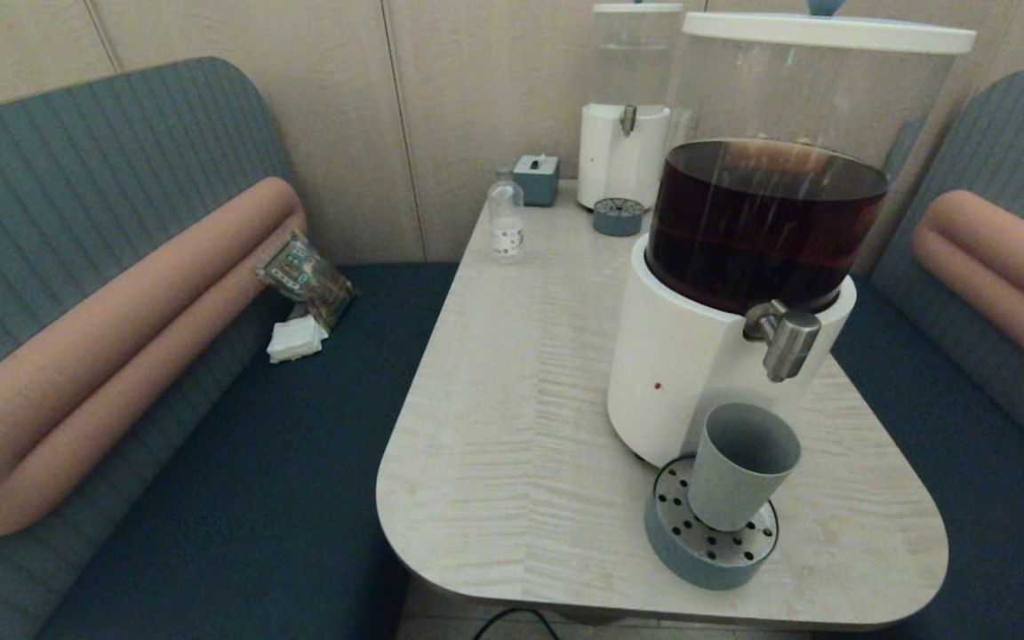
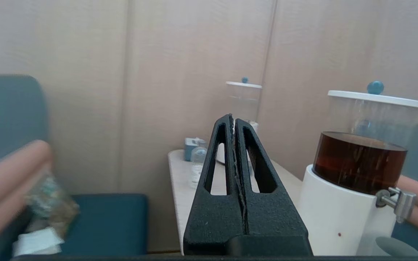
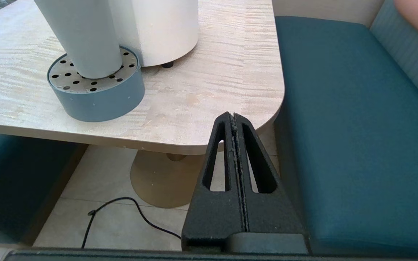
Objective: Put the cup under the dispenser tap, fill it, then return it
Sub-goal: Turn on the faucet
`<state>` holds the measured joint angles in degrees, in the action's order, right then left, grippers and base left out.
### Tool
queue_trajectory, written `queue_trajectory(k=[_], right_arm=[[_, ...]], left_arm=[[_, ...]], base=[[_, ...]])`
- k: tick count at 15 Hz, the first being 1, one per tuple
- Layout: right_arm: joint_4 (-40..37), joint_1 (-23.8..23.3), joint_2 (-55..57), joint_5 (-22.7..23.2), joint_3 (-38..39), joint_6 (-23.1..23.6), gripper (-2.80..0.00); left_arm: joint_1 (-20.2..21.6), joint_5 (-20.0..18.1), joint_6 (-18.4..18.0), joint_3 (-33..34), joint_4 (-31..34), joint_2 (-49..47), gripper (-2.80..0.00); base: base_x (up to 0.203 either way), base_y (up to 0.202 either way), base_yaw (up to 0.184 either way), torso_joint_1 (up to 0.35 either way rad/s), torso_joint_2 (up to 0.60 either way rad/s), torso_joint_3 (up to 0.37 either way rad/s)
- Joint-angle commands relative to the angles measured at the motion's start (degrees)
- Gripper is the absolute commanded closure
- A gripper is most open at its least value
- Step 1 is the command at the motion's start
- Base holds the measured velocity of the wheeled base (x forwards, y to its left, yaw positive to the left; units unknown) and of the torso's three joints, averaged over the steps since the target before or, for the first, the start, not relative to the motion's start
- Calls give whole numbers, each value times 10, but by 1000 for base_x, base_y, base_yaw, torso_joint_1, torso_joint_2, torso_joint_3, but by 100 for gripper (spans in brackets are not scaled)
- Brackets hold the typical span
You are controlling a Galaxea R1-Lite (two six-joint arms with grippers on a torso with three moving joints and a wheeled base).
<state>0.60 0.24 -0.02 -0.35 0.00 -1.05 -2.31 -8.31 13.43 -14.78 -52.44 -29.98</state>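
The grey-green cup (image 1: 740, 464) stands upright on the round blue drip tray (image 1: 709, 537), under the brushed-metal dispenser tap (image 1: 784, 337) of the big white-based dispenser (image 1: 699, 373) with dark brown liquid. In the right wrist view the cup (image 3: 82, 36) sits on the tray (image 3: 96, 90), well away from my right gripper (image 3: 234, 115), which is shut and empty, low beside the table's near corner. My left gripper (image 2: 233, 116) is shut and empty too, held off the table's left side. The tap (image 2: 397, 203) and the cup's rim (image 2: 397, 247) show at that view's edge. Neither arm appears in the head view.
At the table's far end stand a smaller dispenser (image 1: 626, 142) of clear liquid with its own drip tray (image 1: 618, 216), a small clear bottle (image 1: 506, 218) and a blue box (image 1: 536, 179). Benches flank the table; packets (image 1: 303, 284) lie on the left one. A cable (image 3: 122, 214) runs on the floor.
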Motion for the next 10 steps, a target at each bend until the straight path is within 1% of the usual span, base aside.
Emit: queue_trajectory(k=[1, 2, 4, 5, 6, 7, 8, 10], right_arm=[[0, 0, 0, 0, 0, 0, 0], [0, 0, 0, 0, 0, 0, 0], [0, 0, 0, 0, 0, 0, 0], [0, 0, 1, 0, 0, 0, 0], [0, 0, 0, 0, 0, 0, 0], [0, 0, 0, 0, 0, 0, 0], [0, -1, 0, 0, 0, 0, 0], [0, 0, 0, 0, 0, 0, 0]], left_arm=[[11, -1, -3, -29, 108, 120, 0], [15, -2, -10, -39, 155, 155, 0], [19, -8, -36, -44, 258, 235, 0], [20, -12, -57, -38, 315, 271, 0], [20, -15, -93, -19, 389, 297, 0], [21, -14, -113, 13, 410, 301, 0], [21, -7, -124, 47, 410, 301, 0], [21, 18, -142, 124, 412, 300, 0]], base=[[0, 0, 0, 0, 0, 0], [0, 0, 0, 0, 0, 0], [0, 0, 0, 0, 0, 0], [0, 0, 0, 0, 0, 0], [0, 0, 0, 0, 0, 0], [0, 0, 0, 0, 0, 0], [0, 0, 0, 0, 0, 0], [0, 0, 0, 0, 0, 0]])
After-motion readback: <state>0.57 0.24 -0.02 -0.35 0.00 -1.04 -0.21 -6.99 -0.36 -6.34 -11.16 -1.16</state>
